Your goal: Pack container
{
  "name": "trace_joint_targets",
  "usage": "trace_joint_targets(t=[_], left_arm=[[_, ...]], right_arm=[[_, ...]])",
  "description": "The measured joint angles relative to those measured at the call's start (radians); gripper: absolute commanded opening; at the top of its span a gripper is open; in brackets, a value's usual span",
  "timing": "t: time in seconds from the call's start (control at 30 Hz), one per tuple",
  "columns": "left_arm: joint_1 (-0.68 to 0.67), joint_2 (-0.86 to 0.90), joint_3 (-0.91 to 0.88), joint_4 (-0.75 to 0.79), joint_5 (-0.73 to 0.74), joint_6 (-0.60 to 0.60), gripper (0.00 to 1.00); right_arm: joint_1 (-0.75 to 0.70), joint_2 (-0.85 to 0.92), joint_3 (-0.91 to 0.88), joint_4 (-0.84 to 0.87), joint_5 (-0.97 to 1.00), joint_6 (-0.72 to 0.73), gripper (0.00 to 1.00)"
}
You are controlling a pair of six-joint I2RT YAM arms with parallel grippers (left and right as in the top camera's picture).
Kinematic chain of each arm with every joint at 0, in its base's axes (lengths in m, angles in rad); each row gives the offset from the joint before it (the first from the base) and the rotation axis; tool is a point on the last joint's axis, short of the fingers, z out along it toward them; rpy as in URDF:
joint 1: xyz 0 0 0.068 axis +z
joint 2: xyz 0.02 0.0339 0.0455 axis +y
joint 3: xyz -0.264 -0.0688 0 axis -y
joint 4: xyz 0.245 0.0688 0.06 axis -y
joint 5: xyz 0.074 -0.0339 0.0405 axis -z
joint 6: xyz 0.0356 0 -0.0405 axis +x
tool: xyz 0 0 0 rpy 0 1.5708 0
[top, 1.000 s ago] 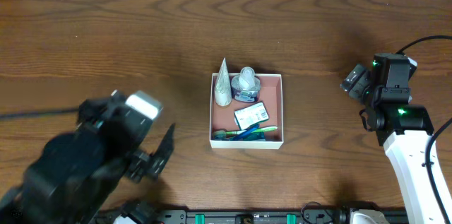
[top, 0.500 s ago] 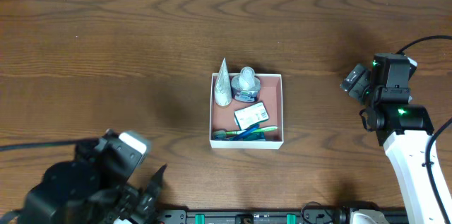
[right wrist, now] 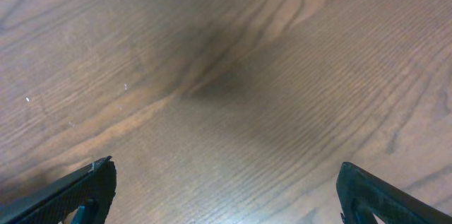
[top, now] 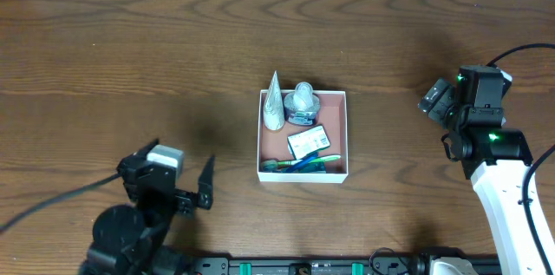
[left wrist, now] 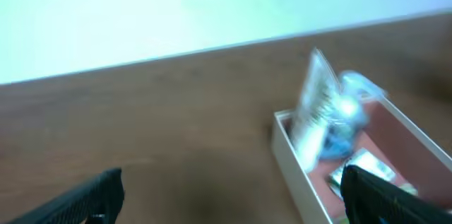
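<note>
1. Overhead view puts the container (top: 302, 177) near the middle of the brown wooden tabletop (top: 130, 49): a square, shallow box with thin white walls and a pinkish floor, open on top
2. Inside it I count at least five things. A silvery cone-shaped pouch (top: 274, 101) is in the far left corner, its tip poking past the far wall. A small bottle (top: 303, 103) with a blue label is just beside it along that wall. A white packet (top: 309, 142) lies flat in the middle, and a green toothbrush and a blue item lie along the near wall
3. My left pincer (top: 198, 193) sits at the near left of the tabletop, well apart from the container and pointing past its left side toward the far edge. Its jaws are spread wide with nothing between them
4. Left wrist view is blurred, but I can make out the dark fingertips (left wrist: 92, 196) at the bottom corners with bare wood between them. The container's corner is ahead on the right, and the pouch and bottle rise above its wall
5. My right arm (top: 486, 136) stands at the right side of the tabletop, well apart from the container
6. Right wrist view shows the right pincer (right wrist: 226, 199) spread wide too. Only wood grain and a dark shadow lie between its tips, and it holds nothing
</note>
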Motion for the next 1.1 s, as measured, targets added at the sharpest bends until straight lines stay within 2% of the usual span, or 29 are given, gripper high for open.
trace_joint_targets(t=[0.2,0.57,0.73,1.1], left_arm=[[0.117,-0.1,-0.21,0.203,0.006,0.0,0.98],[0.201,-0.142,-0.446,0.448,0.034,0.0,0.98],[0.23,-0.227,-0.529,0.502,0.04,0.0,0.98],[0.241,-0.237,-0.585,0.497,0.052,-0.003,0.98]], right_arm=[[0.0,0.0,0.0,-0.001,0.0,0.0,0.99],[0.0,0.0,0.0,-0.001,0.0,0.0,0.99],[0.0,0.0,0.0,-0.001,0.0,0.0,0.99],[0.0,0.0,0.0,-0.001,0.0,0.0,0.99]])
